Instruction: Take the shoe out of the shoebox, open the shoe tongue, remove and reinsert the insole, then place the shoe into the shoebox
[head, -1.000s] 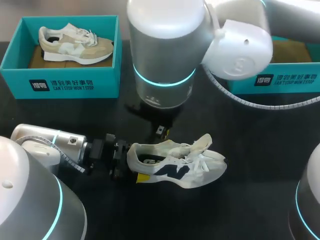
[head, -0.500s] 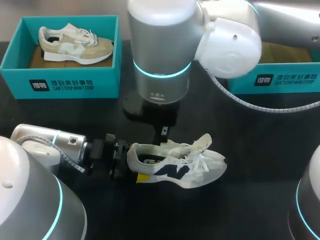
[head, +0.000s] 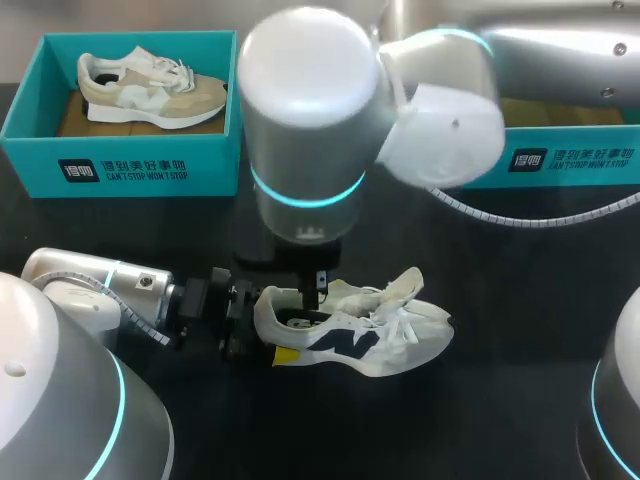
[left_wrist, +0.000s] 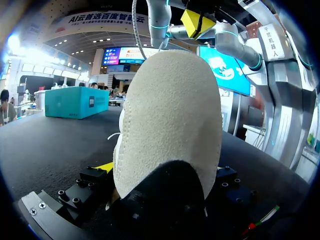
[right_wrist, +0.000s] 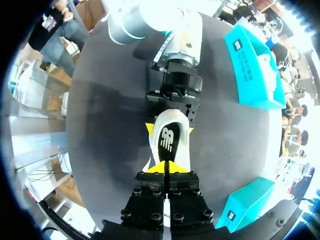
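1. White shoe (head: 370, 325) stands on its sole on the black table (head: 520, 390), outside both boxes, heel toward the left arm (head: 90, 285), toe toward the right side
2. Left gripper (head: 260, 325) comes in low and level at the heel, one finger on each side of it, both touching: clamped on the shoe
3. One of its yellow fingertips (head: 285, 355) shows against the near side of the shoe, the other is hidden behind the heel in the head view
4. Left wrist view: the heel sits upright between the fingers and blocks most of what lies ahead
5. Right arm (head: 310, 120) enters from the upper right and reaches past the middle, wrist pointing straight down over the heel end of the shoe
6. Right gripper (right_wrist: 165, 169) hangs over the shoe's opening, yellow tips pressed together with nothing visible between them; cannot tell if they touch the shoe
7. Insole (right_wrist: 167, 142) lies inside the shoe, dark with a pale logo, seen through the opening just ahead of the right gripper's tips
8. Tongue (head: 405, 283) is pulled up and folded toward the toe, leaving the opening clear; laces (head: 400, 318) lie loose over the upper
9. Right shoebox (head: 570, 160), teal, sits at the far right edge, mostly hidden behind the right arm
10. Left shoebox (head: 120, 165), also teal, sits at the far left with a beige shoe (head: 150, 90) in it, well apart from both grippers
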